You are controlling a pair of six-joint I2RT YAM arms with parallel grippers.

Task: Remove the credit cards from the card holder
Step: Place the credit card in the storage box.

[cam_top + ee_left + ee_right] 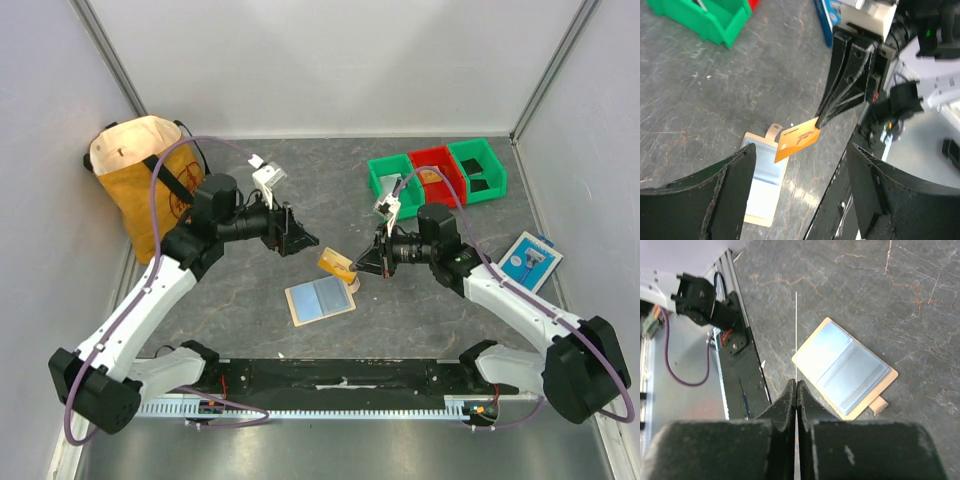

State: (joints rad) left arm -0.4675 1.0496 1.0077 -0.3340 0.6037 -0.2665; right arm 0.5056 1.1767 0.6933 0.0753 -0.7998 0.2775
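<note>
Orange-tan card (336,265): lifted off the desk, tilted, pinched by one end in the right jaws; from the right wrist camera it shows edge-on as a thin pale line.
Right jaws: closed on the card, with the fingertips pressed flat against both of its faces.
Left jaws: spread wide and holding nothing; they face the card from nearby without touching it.
Card holder (320,300): lying opened flat on the grey stone-patterned desk (400,320), pale blue inner face up and its small tan tab sticking out at one edge; it sits just beside and below the held card, apart from it.
Bins (437,172): green, red and green in a row at the far right of the desk.
Blue-and-white packet (529,260): flat on the desk beside the right arm.
Yellow bag (140,180): standing in the far left corner.
</note>
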